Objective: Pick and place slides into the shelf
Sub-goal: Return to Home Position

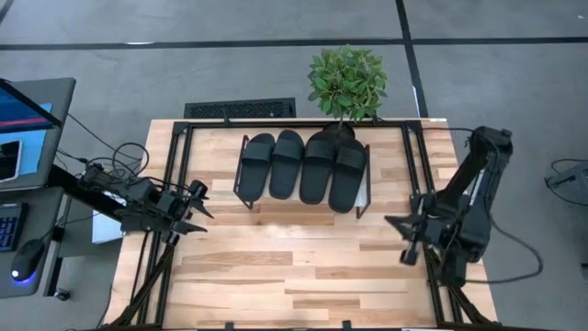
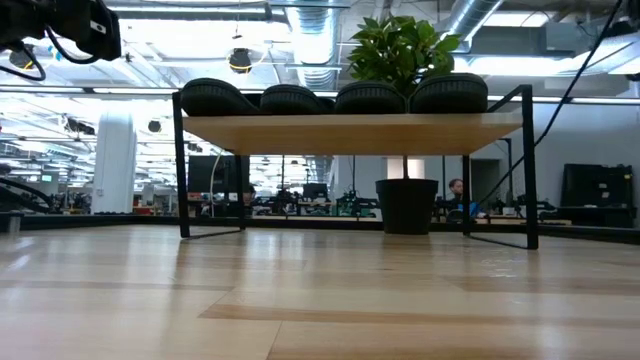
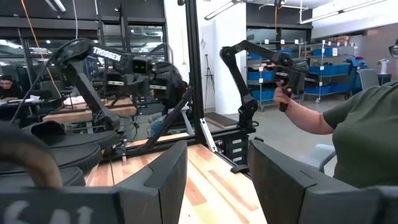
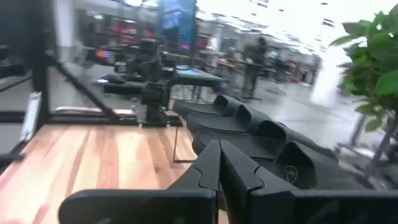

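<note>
Four black slides [image 1: 301,167] lie side by side on the shelf [image 1: 246,199], a light-wood board on thin black legs at the table's far middle. In the low view the slides [image 2: 330,98] rest on their soles on the board [image 2: 350,133]; the right wrist view shows the slides [image 4: 249,130] too. My left gripper [image 1: 197,210] hovers open near the table's left edge, left of the shelf; its fingers [image 3: 217,180] stand apart around nothing. My right gripper [image 1: 404,241] hovers near the right edge, right of and nearer than the shelf, shut [image 4: 219,168] and empty.
A potted plant [image 1: 347,83] stands behind the shelf at the far edge. Black frame rails [image 1: 418,175] run along the table's left and right sides. Bare wood [image 1: 294,267] stretches between the arms. A person [image 3: 348,130] with a handheld controller stands beyond the near edge.
</note>
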Motion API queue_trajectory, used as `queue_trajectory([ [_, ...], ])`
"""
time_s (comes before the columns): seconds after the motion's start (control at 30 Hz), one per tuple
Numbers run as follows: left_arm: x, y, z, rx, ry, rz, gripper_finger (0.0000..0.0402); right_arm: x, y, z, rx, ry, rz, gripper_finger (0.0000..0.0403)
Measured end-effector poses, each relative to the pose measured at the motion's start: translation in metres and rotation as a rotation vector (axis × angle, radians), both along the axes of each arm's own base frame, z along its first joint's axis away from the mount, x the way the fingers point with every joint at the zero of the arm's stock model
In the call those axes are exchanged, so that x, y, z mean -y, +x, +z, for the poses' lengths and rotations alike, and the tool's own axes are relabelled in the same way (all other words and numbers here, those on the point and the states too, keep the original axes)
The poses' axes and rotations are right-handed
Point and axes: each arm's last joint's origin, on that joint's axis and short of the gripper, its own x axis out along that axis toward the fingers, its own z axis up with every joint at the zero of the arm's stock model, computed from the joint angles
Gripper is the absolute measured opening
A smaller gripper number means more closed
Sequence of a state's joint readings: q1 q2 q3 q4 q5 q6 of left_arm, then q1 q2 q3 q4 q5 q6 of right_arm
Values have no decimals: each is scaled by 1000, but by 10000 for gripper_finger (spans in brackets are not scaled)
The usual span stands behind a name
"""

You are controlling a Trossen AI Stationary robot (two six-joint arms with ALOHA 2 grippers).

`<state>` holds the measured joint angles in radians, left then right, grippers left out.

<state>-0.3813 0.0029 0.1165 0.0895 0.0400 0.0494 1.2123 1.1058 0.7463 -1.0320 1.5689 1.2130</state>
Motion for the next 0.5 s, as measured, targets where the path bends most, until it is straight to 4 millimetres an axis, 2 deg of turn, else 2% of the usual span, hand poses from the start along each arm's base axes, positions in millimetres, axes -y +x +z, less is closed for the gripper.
queue_trajectory([
  [0.07,0,0,0,0,1,-5,160,-14,13,2,-82,10,-19,0],
  [0.17,0,0,0,0,2,-9,160,-42,35,10,-252,49,55,0],
  [0.23,0,0,0,1,4,-17,160,-61,52,17,-291,10,170,0],
  [0.3,1,0,0,2,7,-30,160,-72,67,34,-263,-64,342,0],
  [0.4,1,-1,0,5,13,-43,160,-60,81,57,-154,-196,620,0],
  [0.43,1,-1,0,5,15,-49,160,-49,85,62,-144,-218,646,0],
  [0.5,2,-1,0,6,17,-61,160,-16,88,67,-149,-206,577,0],
])
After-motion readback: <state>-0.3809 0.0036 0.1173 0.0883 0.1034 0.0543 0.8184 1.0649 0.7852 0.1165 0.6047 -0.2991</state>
